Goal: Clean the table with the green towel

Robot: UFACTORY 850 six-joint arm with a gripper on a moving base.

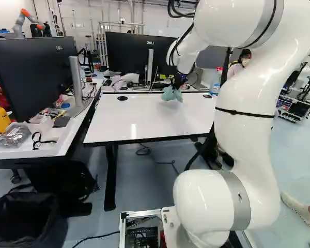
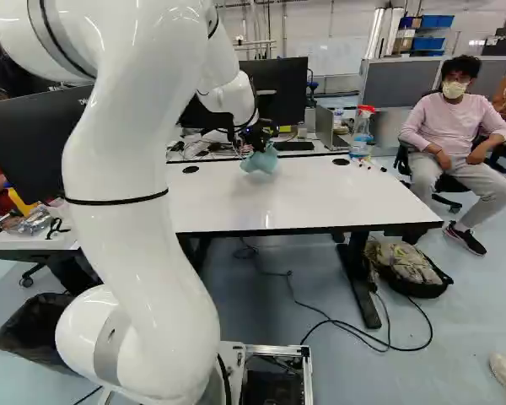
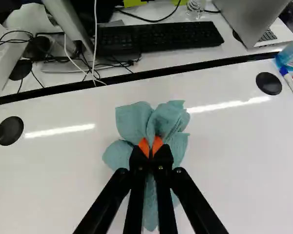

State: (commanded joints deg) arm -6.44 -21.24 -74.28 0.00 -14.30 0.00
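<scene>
My gripper [image 2: 259, 139] hangs over the far part of the white table [image 2: 295, 198], holding the green towel [image 2: 261, 161] under it. In the wrist view the gripper [image 3: 150, 148] is shut, its orange pads pinching the middle of the towel [image 3: 132, 119]. Folds of the cloth spread ahead of and beside the fingers, and more of it hangs beneath them. Whether the towel's lower end touches the tabletop I cannot tell.
Beyond the table's far edge, a second desk holds a keyboard [image 3: 161, 38], a laptop [image 3: 256, 19] and monitors [image 1: 139, 54]. Markers [image 3: 292, 80] and a spray bottle [image 2: 362, 131] are at the far right. Another desk with a monitor [image 1: 33, 72] adjoins on the left.
</scene>
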